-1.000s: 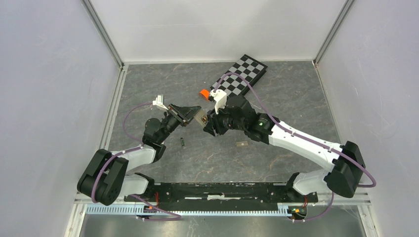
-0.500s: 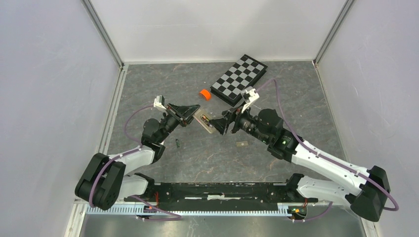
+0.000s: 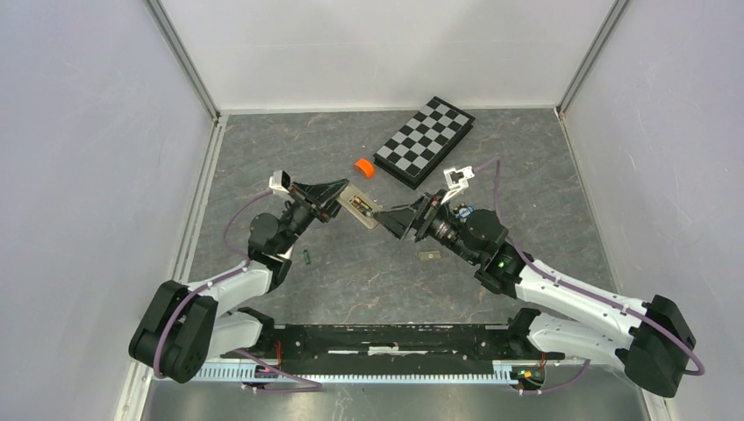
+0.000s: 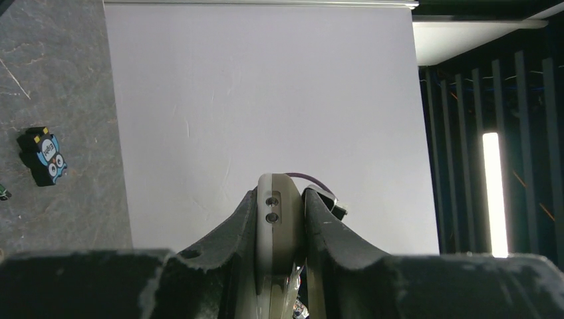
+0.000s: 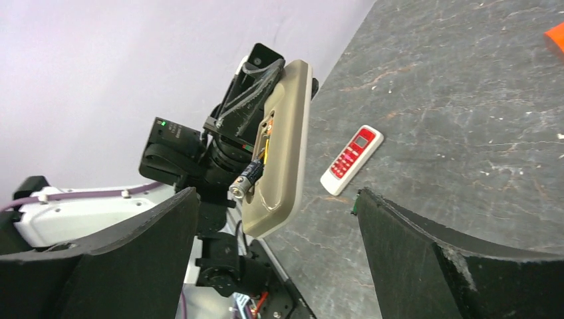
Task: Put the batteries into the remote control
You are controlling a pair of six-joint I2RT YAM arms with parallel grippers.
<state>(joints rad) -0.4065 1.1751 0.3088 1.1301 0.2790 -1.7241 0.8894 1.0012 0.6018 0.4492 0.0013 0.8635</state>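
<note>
Top external view: my left jaws pinch the beige remote control (image 3: 358,208) up off the desk (image 3: 526,175), with a spare battery (image 3: 308,256) lying below. One battery (image 5: 247,179) pokes out of the compartment, only half seated. My right jaws stand spread just beside it. Any tilt or nudge might shake it loose.

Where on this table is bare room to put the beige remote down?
Bare dark stone tabletop lies in the far left corner beyond the left gripper, right of the checkered board, and near the front between the small dark battery and small grey plate. Crowded around the held beige remote.
</note>
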